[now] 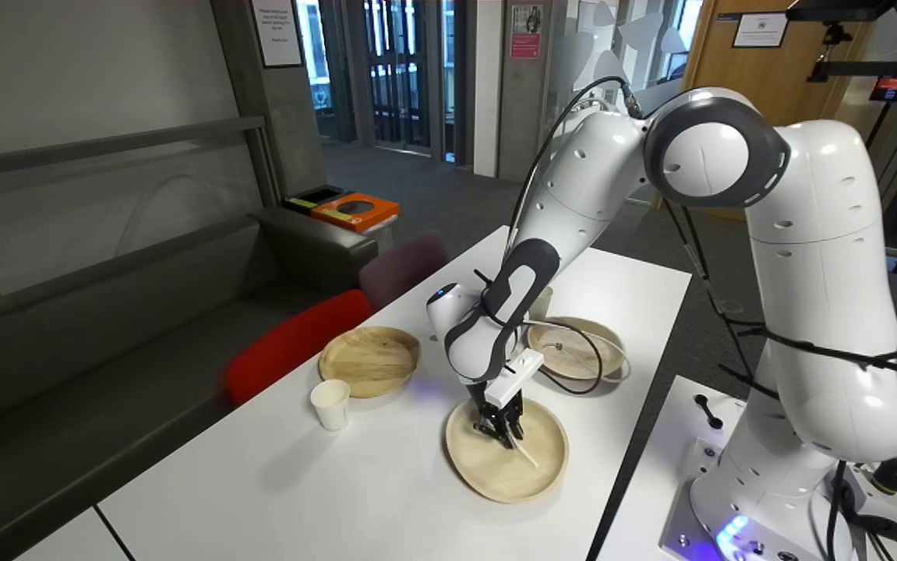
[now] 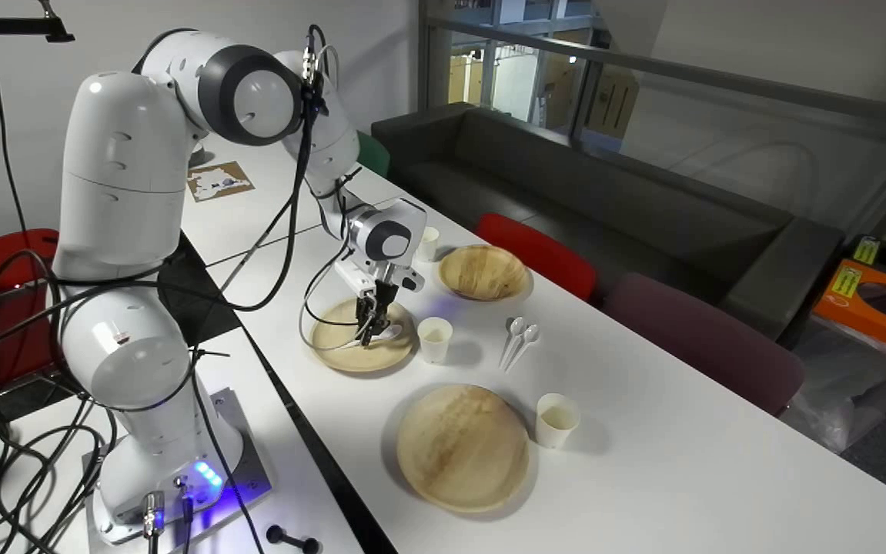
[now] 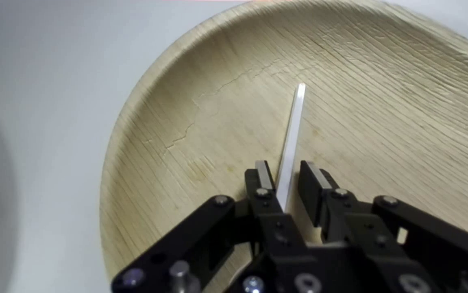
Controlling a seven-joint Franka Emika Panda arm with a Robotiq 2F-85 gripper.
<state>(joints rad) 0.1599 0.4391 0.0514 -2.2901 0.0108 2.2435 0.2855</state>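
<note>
My gripper (image 3: 285, 175) reaches down over a pale wooden plate (image 3: 185, 110), its jaws partly closed. A white plastic spoon lies on that plate, and its thin handle (image 3: 292, 134) runs between the two fingers. The left finger is close against the handle, and I cannot tell whether it touches. Between the handle and the right finger a gap shows. The spoon's bowl is mostly hidden beneath the gripper in the wrist view, but its white bowl (image 2: 390, 332) shows beside the fingers in an exterior view. The same plate (image 1: 487, 479) and gripper (image 1: 504, 438) appear in both exterior views.
Around the arm stand paper cups (image 2: 435, 342), another cup (image 2: 556, 423) and a cup (image 1: 331, 405). Other wooden plates (image 2: 463, 446) lie nearby, one a darker plate (image 1: 370, 362). Loose white spoons (image 2: 518, 342) rest on the white table. A red chair (image 1: 292, 347) borders it.
</note>
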